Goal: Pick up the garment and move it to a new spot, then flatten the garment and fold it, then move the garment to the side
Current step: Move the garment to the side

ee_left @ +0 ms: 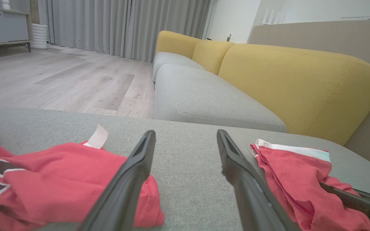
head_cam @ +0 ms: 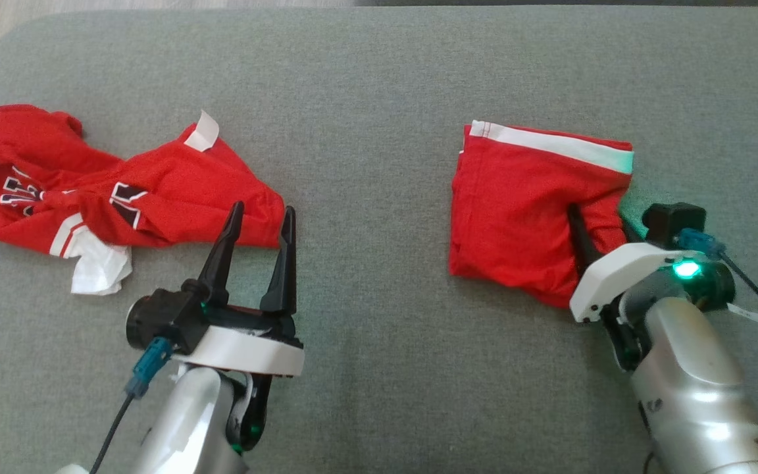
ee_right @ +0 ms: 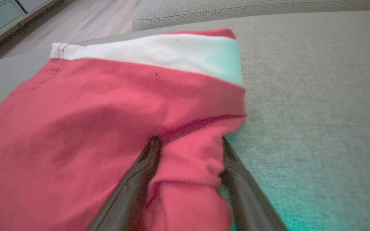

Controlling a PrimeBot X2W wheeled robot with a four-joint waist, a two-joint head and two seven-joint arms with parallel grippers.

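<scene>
- While the right pincer (head_cam: 599, 218) stands at the near corner of the folded red garment (head_cam: 524, 204), its two fingers are spread wide, with a raised ridge of the cloth between them.
- Whether those fingers press the ridge or only flank it: cannot tell. In the right wrist view the tips are soft in focus, and in the head view the white wrist housing covers most of one finger.
- The garment lies on the grey cushion (head_cam: 379, 99), ahead and to the left of the right pincer. Its white band (head_cam: 550, 145) runs along the edge farthest from the fingers. The under layers are hidden.
- A green lamp (head_cam: 686, 268) on the right wrist tints the band's end and the cushion just right of that pincer.
- Left pincer (head_cam: 263, 209): fingers wide, nothing between them. Its left fingertip overlaps the hem of the crumpled red jersey (head_cam: 122, 197); touching or above it, cannot tell.
- The jersey spreads away to the left of that pincer. Its dark lettering is folded in and unreadable, and the left wrist view cuts it off at the edge.
- Bare cushion lies ahead of the left pincer; the two garments are well apart.
- Beyond the cushion are a yellow-backed sofa (ee_left: 284, 73) and a wood floor (ee_left: 59, 80).
</scene>
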